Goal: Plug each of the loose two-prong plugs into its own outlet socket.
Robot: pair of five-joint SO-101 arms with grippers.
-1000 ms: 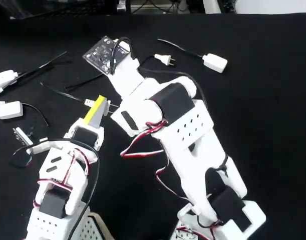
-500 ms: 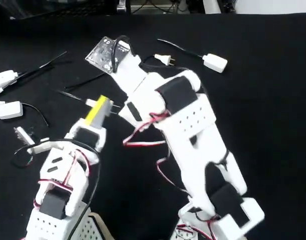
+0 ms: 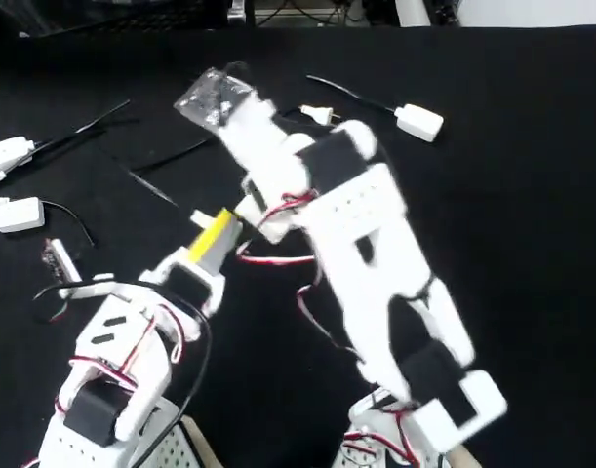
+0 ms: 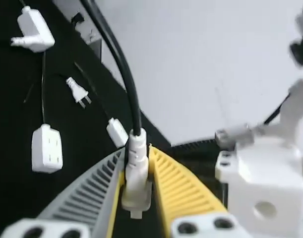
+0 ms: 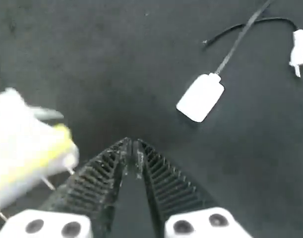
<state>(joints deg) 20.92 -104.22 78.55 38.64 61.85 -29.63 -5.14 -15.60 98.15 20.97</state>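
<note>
My left gripper [image 4: 136,198], with one yellow and one grey finger, is shut on a white two-prong plug [image 4: 135,173] whose black cord runs up and away. In the high view this gripper [image 3: 212,237] sits at centre left, just beside the right arm's forearm. My right gripper [image 5: 133,145] has black fingers, shut with nothing between them, above bare black table. A white outlet socket [image 5: 201,97] with a cord lies beyond its tips, and a loose plug [image 5: 299,52] lies farther off. Another socket [image 3: 419,122] and loose plug [image 3: 318,115] lie at the back.
Two white sockets [image 3: 9,153] [image 3: 19,214] with cords lie at the table's left edge. The left wrist view shows a socket block [image 4: 47,148] and a loose plug [image 4: 78,92]. The right arm's white body [image 3: 366,244] crosses the table's middle.
My left gripper has moved right and toward the front with the plug in it. The right arm has swung, its wrist shifting toward the back.
</note>
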